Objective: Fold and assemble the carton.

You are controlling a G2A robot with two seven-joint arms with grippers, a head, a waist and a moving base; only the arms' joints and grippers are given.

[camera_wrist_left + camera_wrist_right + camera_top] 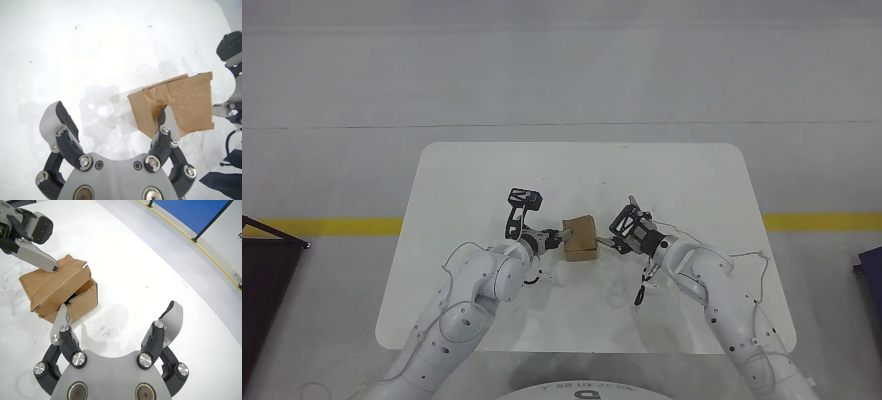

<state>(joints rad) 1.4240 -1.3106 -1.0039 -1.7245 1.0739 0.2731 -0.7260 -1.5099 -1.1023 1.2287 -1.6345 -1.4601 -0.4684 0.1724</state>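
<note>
Flap-closing step, seemingly: left pincer (113, 107) wide at nine o'clock of the carton (579, 238), right pincer (117, 305) wide at three; next needs downward pressing.

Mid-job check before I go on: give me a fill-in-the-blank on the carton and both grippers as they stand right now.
1. The carton stands on the white ____.
2. It lies ____ the left gripper and the right gripper.
3. The jaws of both grippers stand ____.
Missing words: table; between; open.
</note>
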